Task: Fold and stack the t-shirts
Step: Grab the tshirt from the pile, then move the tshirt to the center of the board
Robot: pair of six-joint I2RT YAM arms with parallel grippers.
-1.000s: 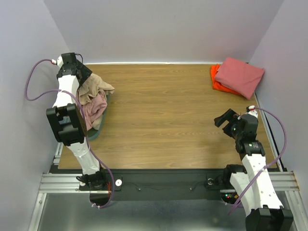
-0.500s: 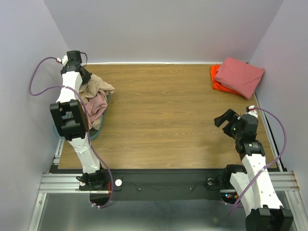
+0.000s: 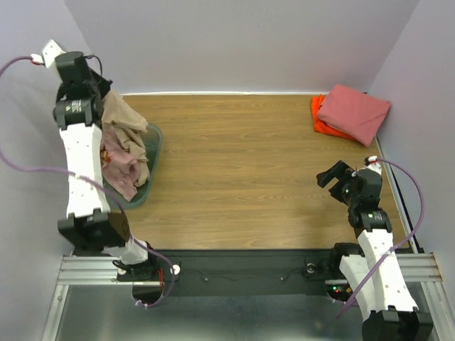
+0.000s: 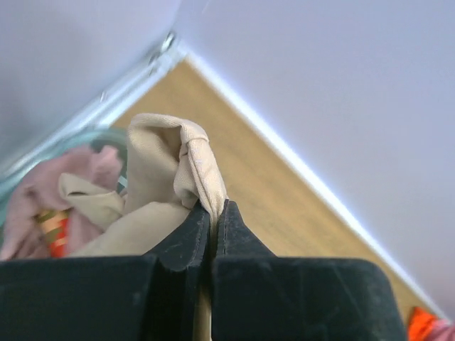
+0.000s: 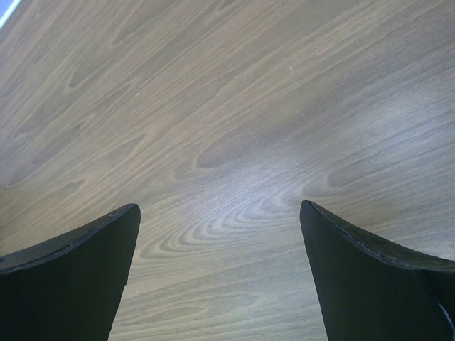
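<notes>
Tan shirt (image 3: 121,126), soft, light and limp, hangs bunched above the bin (image 3: 155,140) at the surface's left edge, a fold pinched in the left claw (image 4: 212,210); a shoulder seam likely gives better hold; the right claw (image 5: 219,206) hovers spread

Matt woodgrain table (image 3: 242,163); soft woven-cloth tan shirt (image 4: 160,153); translucent plastic bin (image 3: 155,141).

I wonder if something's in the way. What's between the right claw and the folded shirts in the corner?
Nothing, just bare wooden table between the right gripper and the folded shirts, seen in the top view.
</notes>
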